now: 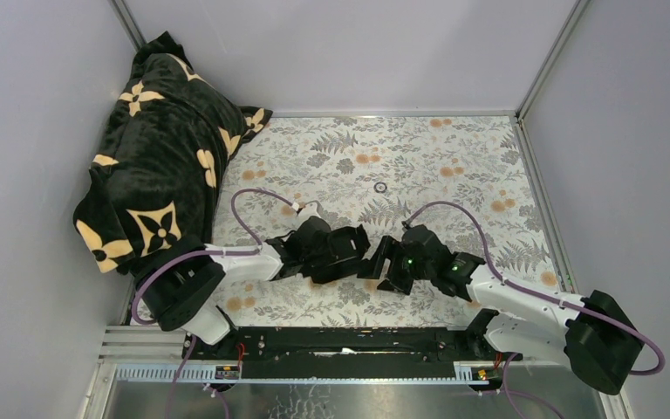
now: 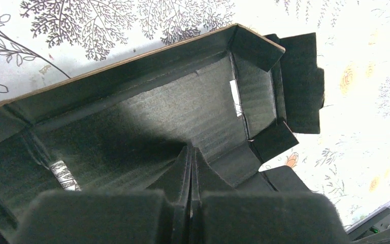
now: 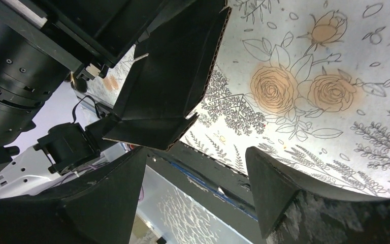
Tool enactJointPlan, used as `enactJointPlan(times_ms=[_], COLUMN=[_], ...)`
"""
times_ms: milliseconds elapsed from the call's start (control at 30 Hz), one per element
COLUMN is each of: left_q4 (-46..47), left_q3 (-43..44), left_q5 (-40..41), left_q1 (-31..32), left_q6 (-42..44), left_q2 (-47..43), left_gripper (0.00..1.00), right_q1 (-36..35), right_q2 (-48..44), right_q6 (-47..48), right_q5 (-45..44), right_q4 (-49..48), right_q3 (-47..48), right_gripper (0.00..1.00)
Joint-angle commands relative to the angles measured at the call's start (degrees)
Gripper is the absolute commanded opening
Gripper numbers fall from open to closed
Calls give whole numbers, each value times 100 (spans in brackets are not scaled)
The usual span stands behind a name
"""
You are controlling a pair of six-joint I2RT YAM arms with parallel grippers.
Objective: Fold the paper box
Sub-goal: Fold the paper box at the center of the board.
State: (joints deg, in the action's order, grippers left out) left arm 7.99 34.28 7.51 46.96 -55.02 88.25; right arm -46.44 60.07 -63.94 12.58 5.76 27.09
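The paper box (image 1: 342, 249) is black card, half formed into an open tray with loose flaps, near the front middle of the floral table. In the left wrist view I see its inside (image 2: 172, 112), a raised far wall and end flaps (image 2: 299, 81). My left gripper (image 2: 190, 152) is shut, its fingers pressed together on the box's floor; from above it (image 1: 312, 253) sits at the box's left side. My right gripper (image 3: 195, 165) stands open just right of the box (image 3: 172, 86), with nothing between its fingers. One flap's corrugated edge hangs just past the left fingertip (image 3: 132, 168).
A black plush blanket with cream flowers (image 1: 161, 166) is heaped at the back left. A small dark ring (image 1: 380, 186) lies on the floral cloth behind the box. The black front rail (image 1: 349, 340) runs along the near edge. Grey walls close in both sides.
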Motion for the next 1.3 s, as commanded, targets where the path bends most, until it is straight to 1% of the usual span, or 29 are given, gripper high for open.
enactJointPlan(times_ms=[0,67,200,433,633,800,933,1067,1133,1200,1267], left_q4=[-179,-122,-23,136,243,325,369,396,396,401,409], left_q3=[-63,-68,-72,-113,-165,-160,-210,-259,-290,-307,-332], left_q5=[73,53,-6,-64,-101,-153,-181,-203,-212,-205,-206], left_q1=[83,78,82,76,79,75,79,72,75,72,75], left_q6=[-82,-91,-84,-78,-79,-81,-78,-57,-45,-30,-30], left_q2=[245,292,369,457,532,561,509,434,403,377,360], left_gripper=[1,1,1,1,0,0,0,0,0,0,0], right_q1=[-213,-253,-285,-395,-695,-1138,-1287,-1305,-1300,-1301,-1300], right_q2=[73,29,-227,-498,-247,76,330,693,860,1054,1286], right_q6=[-540,-619,-661,-1194,-1652,-2081,-2354,-2490,-2514,-2521,-2528], right_q5=[-341,-431,-656,-1034,-1185,-1690,-2033,-2274,-2385,-2453,-2493], right_q4=[-60,25,489,685,601,658,646,528,364,297,223], right_q3=[201,290,502,344,278,379,451,576,636,734,811], right_gripper=[79,78,78,78,78,79,78,75,70,68,63])
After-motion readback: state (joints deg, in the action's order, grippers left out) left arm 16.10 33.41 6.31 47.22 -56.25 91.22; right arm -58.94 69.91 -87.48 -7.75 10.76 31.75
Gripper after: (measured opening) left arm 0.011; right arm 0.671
